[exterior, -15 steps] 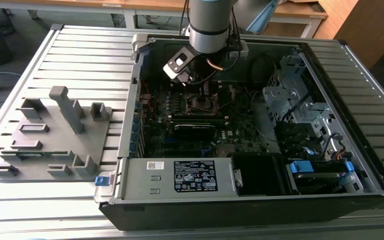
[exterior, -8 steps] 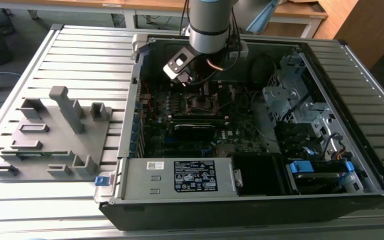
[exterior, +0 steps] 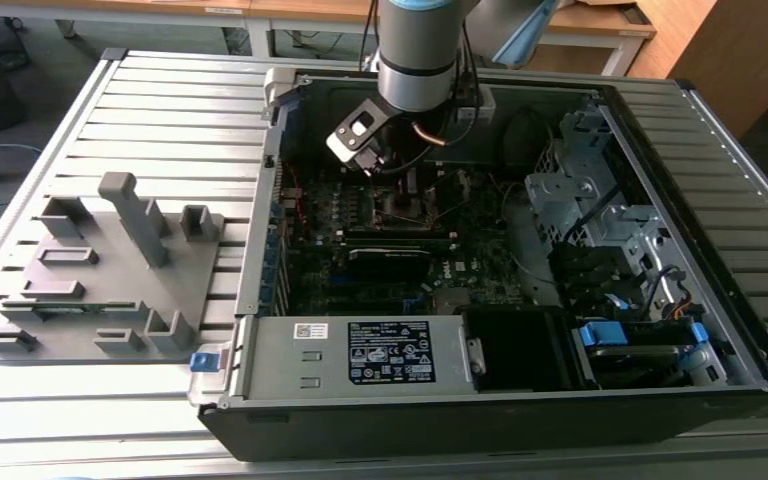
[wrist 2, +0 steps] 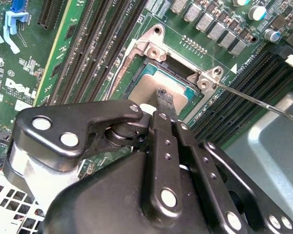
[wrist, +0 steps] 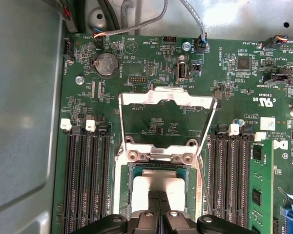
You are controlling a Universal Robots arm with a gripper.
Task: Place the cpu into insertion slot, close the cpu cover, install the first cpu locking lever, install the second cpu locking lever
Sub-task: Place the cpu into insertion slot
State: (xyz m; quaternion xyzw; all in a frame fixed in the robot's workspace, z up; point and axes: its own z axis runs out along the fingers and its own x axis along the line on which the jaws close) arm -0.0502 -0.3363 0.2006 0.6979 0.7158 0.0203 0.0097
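One step of four looks done to us: the cpu (wrist: pixel 141 187) lies in the insertion slot (wrist: pixel 120 190). The cpu cover (wrist: pixel 166 101) is swung open and a locking lever (wrist 2: pixel 256 101) stands free. Gripper (wrist: pixel 158 196): fingers pinched narrow, tips on the chip's top.

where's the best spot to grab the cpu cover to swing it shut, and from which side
Pinch the free crossbar of the cpu cover, the edge opposite its hinge at the insertion slot. The cover is swung open and is only a thin rim round a large window, so probably come from above, one finger through the window, one outside.
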